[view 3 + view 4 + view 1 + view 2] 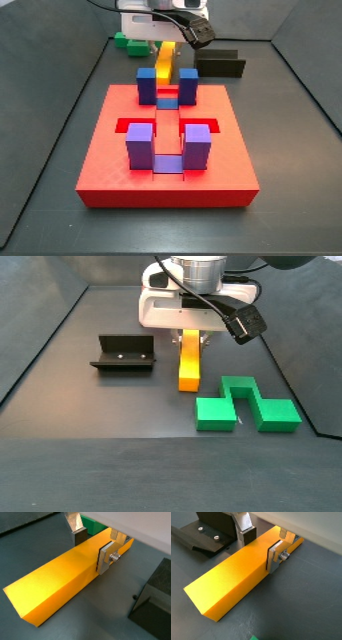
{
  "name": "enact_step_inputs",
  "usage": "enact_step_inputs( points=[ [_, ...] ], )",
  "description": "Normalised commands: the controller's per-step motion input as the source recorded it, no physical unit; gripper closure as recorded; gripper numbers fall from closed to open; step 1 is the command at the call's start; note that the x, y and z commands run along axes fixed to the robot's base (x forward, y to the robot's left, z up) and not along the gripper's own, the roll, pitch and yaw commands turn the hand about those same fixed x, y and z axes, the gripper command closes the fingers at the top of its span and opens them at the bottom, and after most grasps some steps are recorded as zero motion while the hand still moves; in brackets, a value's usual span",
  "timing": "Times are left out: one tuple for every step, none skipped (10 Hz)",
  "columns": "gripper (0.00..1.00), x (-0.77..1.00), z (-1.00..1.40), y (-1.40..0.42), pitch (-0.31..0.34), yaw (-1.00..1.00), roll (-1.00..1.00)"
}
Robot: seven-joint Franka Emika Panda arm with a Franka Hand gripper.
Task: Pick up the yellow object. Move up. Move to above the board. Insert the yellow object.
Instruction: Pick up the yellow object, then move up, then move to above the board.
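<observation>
While my arm hangs low at the far end of the workspace, the board [167, 150] fills the near part of a side view: a big flat red slab with recessed slots and four upright blue-purple posts [140, 145], two close to the camera and two farther back. It lies apart from me, nearer the camera than where I am.

Behind it, the yellow object [190, 360] lies flat on the dark floor, a long bar shading from yellow to orange. My gripper [95, 546] is closed around its middle, one finger on each long side. In both wrist views the flat silver plate of one finger [276, 556] presses against the bar's side, while the opposite finger [244, 529] sits against the other side.

Green blocks [245, 403] rest on the floor just beside one end of the bar in a side view. The fixture [123, 355], a dark L-shaped bracket, stands on the opposite side of the bar, well apart from it. The black shape on the floor near me is that same bracket.

I can read no writing or labels on anything.
</observation>
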Motion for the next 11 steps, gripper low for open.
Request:
enact_step_inputs(
  points=[
    [1.0, 0.0, 0.0, 0.0, 0.0, 0.0, 0.0],
    [1.0, 0.0, 0.0, 0.0, 0.0, 0.0, 0.0],
    [1.0, 0.0, 0.0, 0.0, 0.0, 0.0, 0.0],
    [1.0, 0.0, 0.83, 0.0, 0.0, 0.0, 0.0],
    [1.0, -0.04, 0.78, 0.06, 0.032, -0.04, 0.01],
    [1.0, -0.07, 0.59, 0.05, 0.071, -0.05, 0.02],
    [1.0, -0.01, 0.24, 0.02, 0.044, -0.02, 0.05],
    [1.0, 0.0, 1.4, 0.0, 0.0, 0.0, 0.0],
    [1.0, -0.01, 1.4, 0.0, 0.022, 0.0, 0.0],
    [1.0, -0.04, 1.4, 0.0, 0.046, 0.01, 0.03],
    [1.0, -0.01, 1.4, -0.01, 0.01, 0.0, 0.07]
  ],
)
